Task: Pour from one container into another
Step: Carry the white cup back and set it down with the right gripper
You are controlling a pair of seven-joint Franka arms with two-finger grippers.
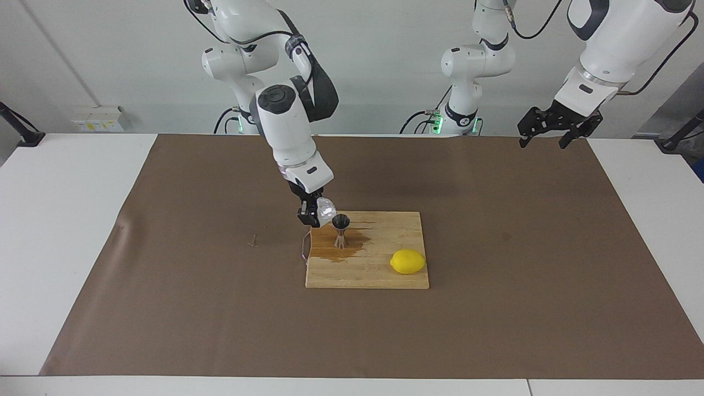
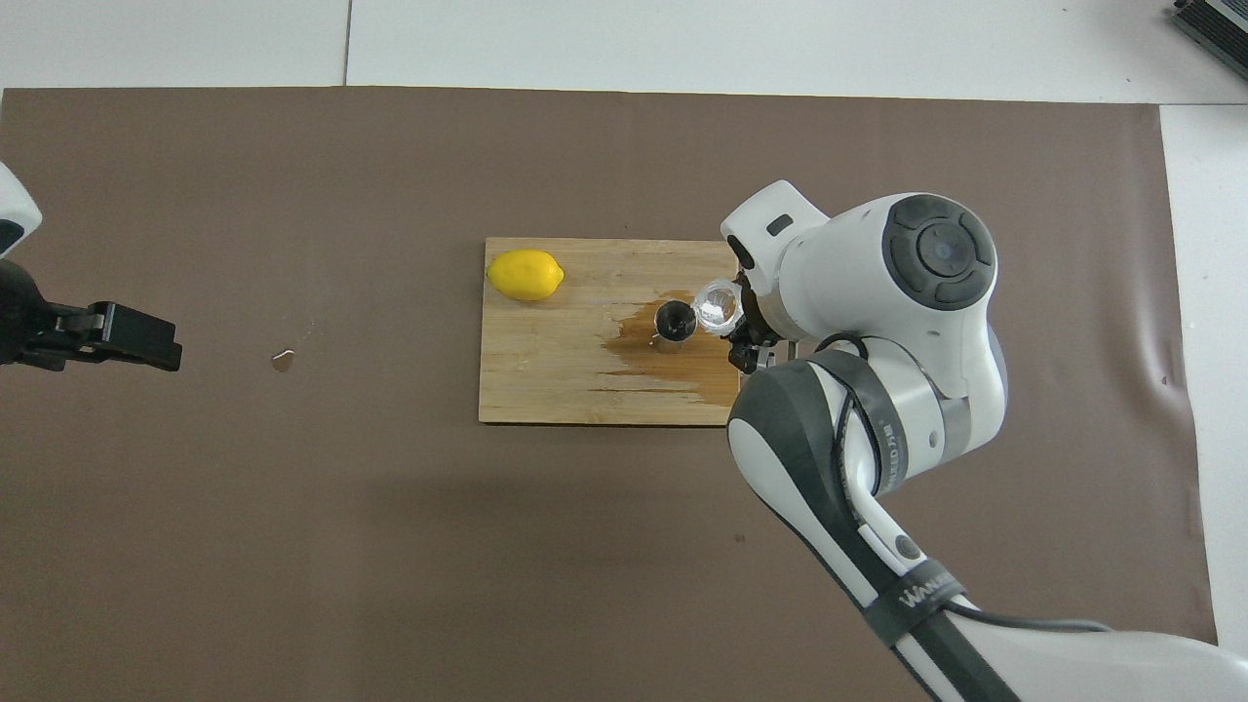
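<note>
On wet board [image 1: 379, 272]: jigger [image 1: 341, 231], lemon [image 1: 407, 261]; right tool [image 1: 318, 212] grips tilted cup [image 1: 326, 208].

Tilted clear cup [image 1: 326, 208] over jigger [image 1: 341, 231]

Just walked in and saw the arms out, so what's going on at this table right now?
The right gripper holds a small clear cup tipped over the mouth of a steel jigger, which stands upright on a wooden cutting board. A dark wet patch spreads on the board around the jigger's foot. A lemon lies on the same board, toward the left arm's end. The left gripper waits open, raised over the brown mat.
</note>
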